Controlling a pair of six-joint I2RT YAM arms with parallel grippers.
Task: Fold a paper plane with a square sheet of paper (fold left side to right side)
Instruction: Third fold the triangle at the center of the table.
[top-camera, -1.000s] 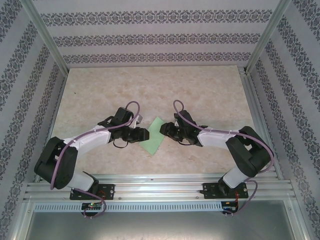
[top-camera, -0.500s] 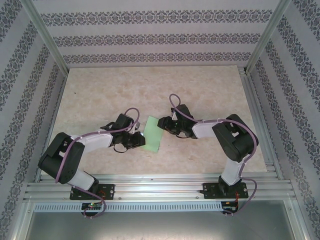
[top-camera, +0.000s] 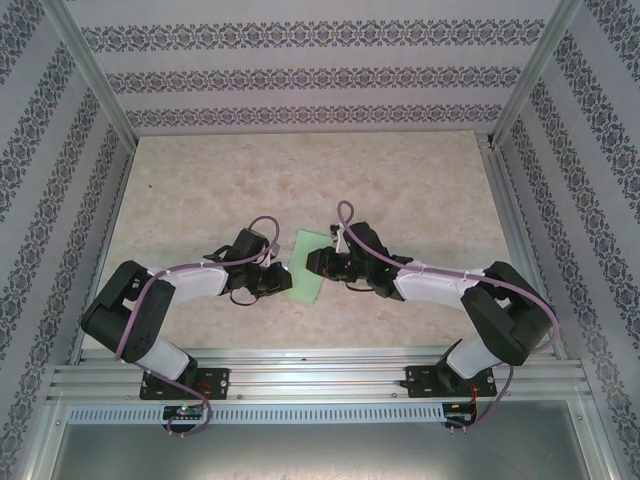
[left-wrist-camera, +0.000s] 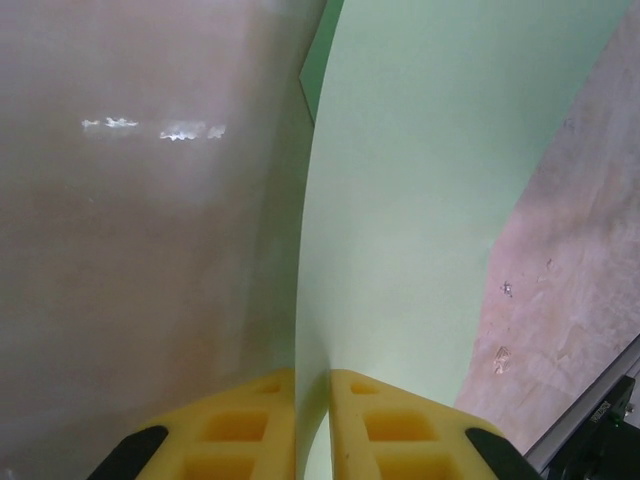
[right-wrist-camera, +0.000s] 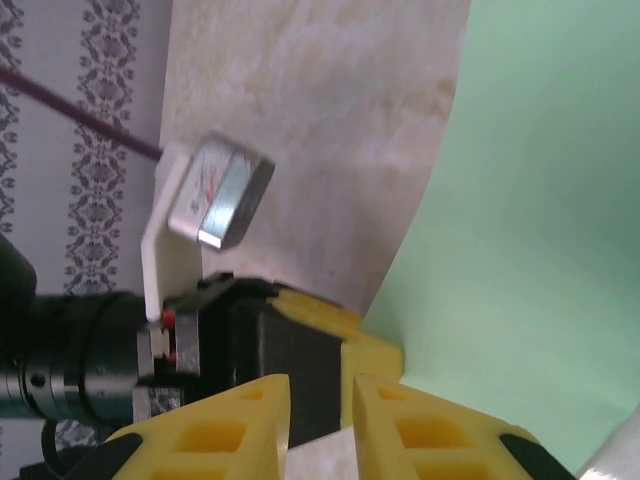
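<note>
My left end effector (left-wrist-camera: 313, 385) is clamped on an edge of the square sheet of paper (left-wrist-camera: 430, 200), which curves up off the table (left-wrist-camera: 130, 260) at its middle. My right end effector (right-wrist-camera: 322, 388), held above the sheet, shows a narrow gap; I cannot tell its grip.

Plain mint-green sheet of paper (top-camera: 306, 280), edge upcurled

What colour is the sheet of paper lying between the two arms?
The paper is plain light mint green, clearest in the left wrist view.
</note>
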